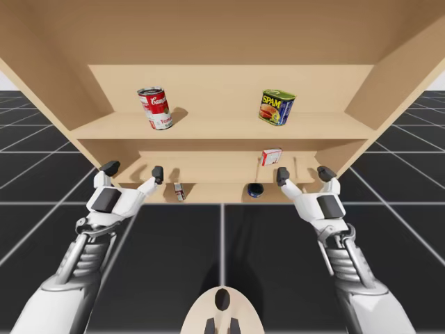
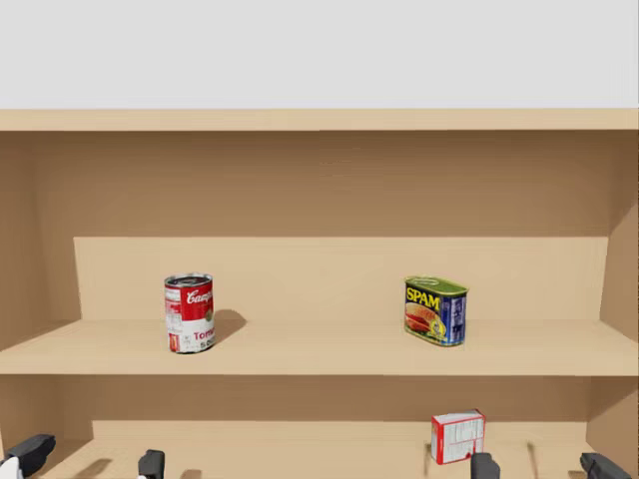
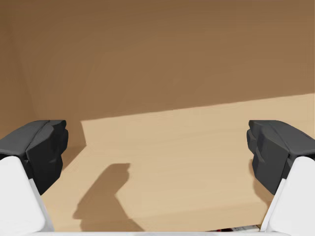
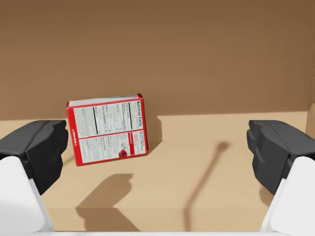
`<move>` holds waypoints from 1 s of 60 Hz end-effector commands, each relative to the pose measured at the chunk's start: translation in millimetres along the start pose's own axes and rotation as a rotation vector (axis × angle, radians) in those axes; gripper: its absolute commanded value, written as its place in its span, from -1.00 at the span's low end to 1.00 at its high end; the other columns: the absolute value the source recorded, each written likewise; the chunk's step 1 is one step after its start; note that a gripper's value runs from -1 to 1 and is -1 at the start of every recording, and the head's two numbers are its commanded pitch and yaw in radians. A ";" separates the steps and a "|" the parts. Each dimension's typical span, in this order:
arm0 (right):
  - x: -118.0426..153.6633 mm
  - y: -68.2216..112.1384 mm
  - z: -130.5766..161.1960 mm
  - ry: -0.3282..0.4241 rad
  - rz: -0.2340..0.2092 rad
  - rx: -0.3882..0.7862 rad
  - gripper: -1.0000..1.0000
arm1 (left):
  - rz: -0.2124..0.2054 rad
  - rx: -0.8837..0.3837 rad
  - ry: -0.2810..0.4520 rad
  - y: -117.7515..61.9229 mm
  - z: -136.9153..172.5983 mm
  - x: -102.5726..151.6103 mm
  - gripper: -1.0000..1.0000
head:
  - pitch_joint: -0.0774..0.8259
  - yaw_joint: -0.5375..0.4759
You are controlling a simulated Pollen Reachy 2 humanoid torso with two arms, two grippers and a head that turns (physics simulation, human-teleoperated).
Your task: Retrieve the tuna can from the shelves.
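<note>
A low dark blue round can [image 1: 255, 189], which looks like the tuna can, sits on the lowest shelf under the middle board, partly hidden by that board. My right gripper [image 1: 304, 174] [image 2: 542, 465] [image 4: 157, 147] is open at the front of the middle shelf, just right of and above the can. Ahead of it, toward its left finger, stands a red and white box [image 4: 108, 129] [image 1: 272, 154] [image 2: 457, 436]. My left gripper [image 1: 133, 170] [image 2: 92, 457] [image 3: 157, 147] is open at the same shelf's left end, facing bare wood.
On the upper shelf [image 1: 222, 129] stand a red and white round can [image 1: 156, 108] [image 2: 189, 312] at the left and a blue and yellow rectangular can [image 1: 277, 106] [image 2: 435, 310] at the right. A small red and white item [image 1: 179, 191] lies on the lowest shelf. Side walls flank the shelves.
</note>
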 end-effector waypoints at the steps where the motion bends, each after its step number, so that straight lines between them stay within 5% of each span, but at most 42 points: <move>1: -1.2 5.9 2.6 0.002 -0.021 -0.022 -1.00 | -0.004 0.002 0.002 0.3 -0.6 -0.8 -1.00 | -0.80 0.07; 35: -1.7 7.0 1.1 0.018 -0.018 0.001 -1.00 | -0.003 0.022 0.007 4.1 -1.5 -1.3 -1.00 | 0.03 0.07; 60: -3.0 8.1 0.8 0.025 -0.012 0.007 -1.00 | -0.005 0.021 0.002 5.2 -1.2 -0.7 -1.00 | 0.49 -0.23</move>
